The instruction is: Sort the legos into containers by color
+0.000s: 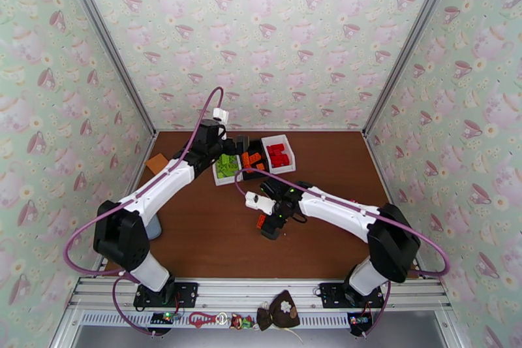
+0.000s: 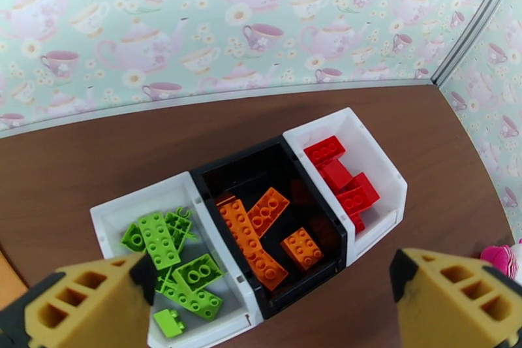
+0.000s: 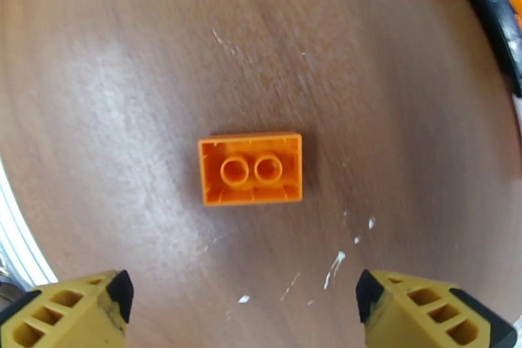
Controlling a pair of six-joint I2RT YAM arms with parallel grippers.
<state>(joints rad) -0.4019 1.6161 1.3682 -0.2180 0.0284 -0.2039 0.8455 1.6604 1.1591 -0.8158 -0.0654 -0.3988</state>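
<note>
- No writing, brand, number or sign was readable in any view.
- The walls bore a printed pattern of teapots and cups, without lettering.
- Any moulded mark on the orange lego lying on the worktop was too faint to read.

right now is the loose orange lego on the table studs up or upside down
Upside down: the orange lego lies flat on the table, hollow underside and two tubes facing up.
</note>
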